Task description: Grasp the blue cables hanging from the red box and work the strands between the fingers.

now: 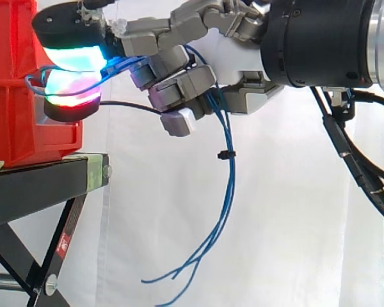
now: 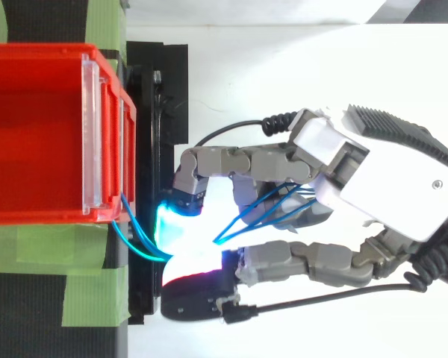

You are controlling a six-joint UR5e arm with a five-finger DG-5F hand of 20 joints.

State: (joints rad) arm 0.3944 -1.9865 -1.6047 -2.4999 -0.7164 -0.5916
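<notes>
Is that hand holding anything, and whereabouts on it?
The hand holds the blue cables near their top, close to the red boxes; their ends dangle free.

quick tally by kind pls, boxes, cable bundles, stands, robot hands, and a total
red box: 2
blue cable bundle: 1 (strands overlap too much to count)
black stand: 1
hand: 1, fingertips pinching the bundle
total: 5
</notes>
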